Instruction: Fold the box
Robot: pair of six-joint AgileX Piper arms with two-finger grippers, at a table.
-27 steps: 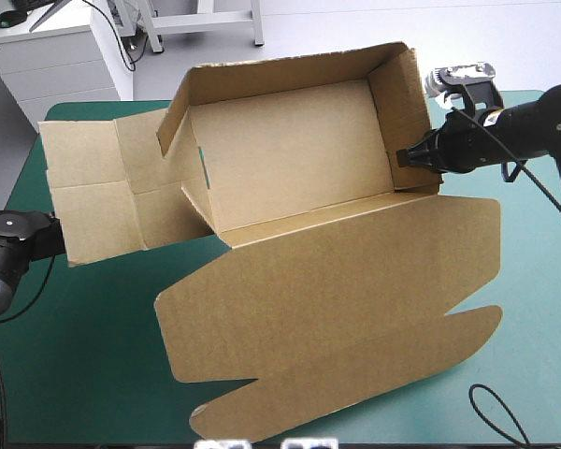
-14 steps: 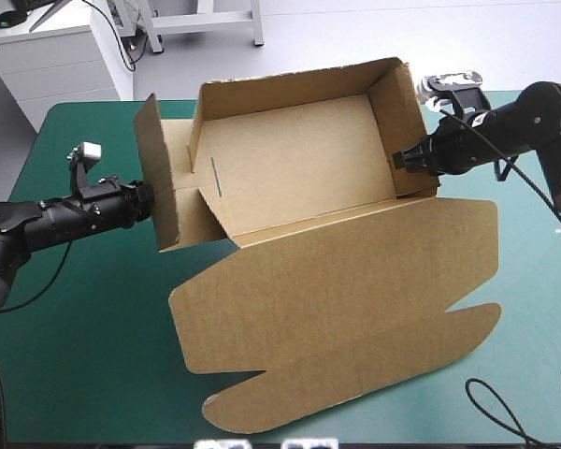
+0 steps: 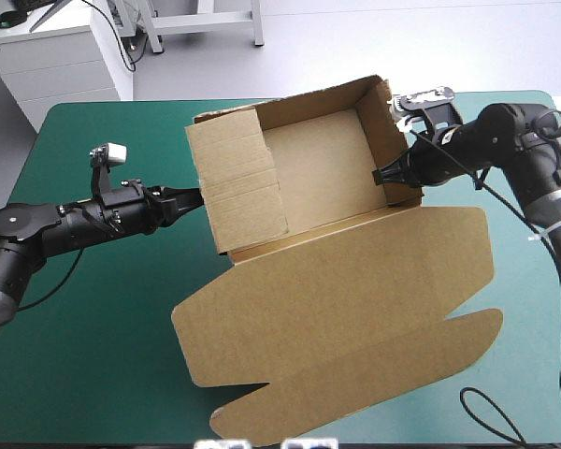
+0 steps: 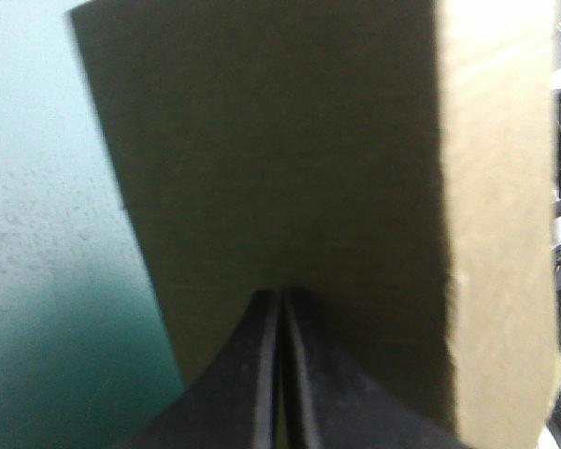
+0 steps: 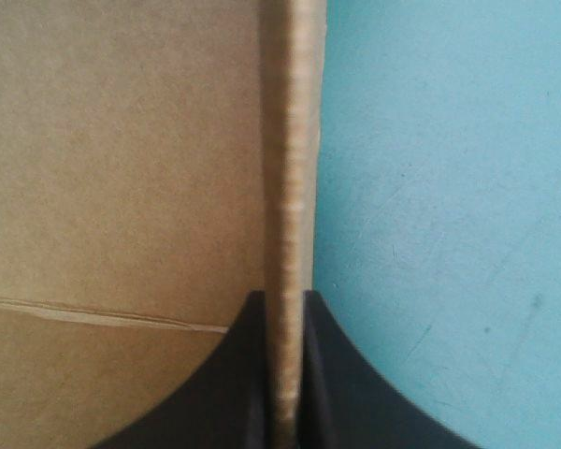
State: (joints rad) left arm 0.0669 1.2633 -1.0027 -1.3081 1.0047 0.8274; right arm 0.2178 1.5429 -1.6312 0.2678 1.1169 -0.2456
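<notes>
Two things going on: right gripper [image 3: 381,176] is pinching the brown box [image 3: 318,159] by its right wall, left gripper [image 3: 194,196] is touching the left flap (fingers [image 4: 337,393] clenched together).

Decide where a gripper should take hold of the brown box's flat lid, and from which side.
Likely the lid's free tabbed edge, from the table's near side: the sheet lies flat, hinged along the tray, so only that edge lifts.

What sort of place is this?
Likely a robot lab workbench: the left gripper and right gripper handle a brown box on a teal-green covered table.
</notes>
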